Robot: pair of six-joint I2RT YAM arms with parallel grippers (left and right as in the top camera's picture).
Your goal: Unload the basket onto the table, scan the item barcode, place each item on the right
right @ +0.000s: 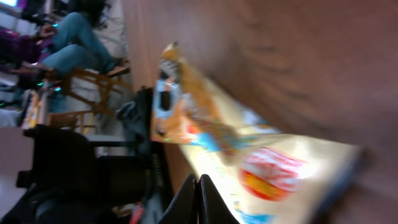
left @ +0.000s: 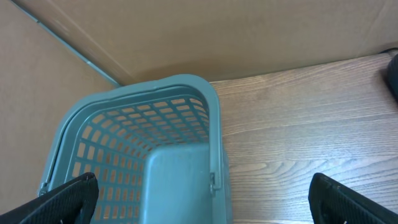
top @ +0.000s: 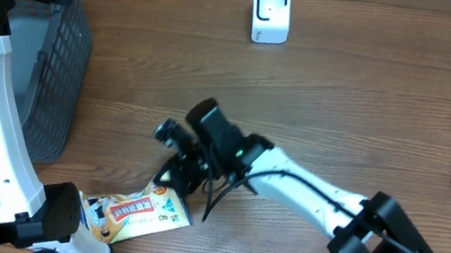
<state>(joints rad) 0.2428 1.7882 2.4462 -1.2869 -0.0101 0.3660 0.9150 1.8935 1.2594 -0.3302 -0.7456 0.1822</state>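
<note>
Right fingers (right: 185, 205) closed, beside yellow snack packet (top: 139, 213); red label unreadable.

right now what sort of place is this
Likely a mock shop checkout set up for robot arms: a small white barcode scanner on a wooden table, a mesh shopping basket, and a snack packet.
</note>
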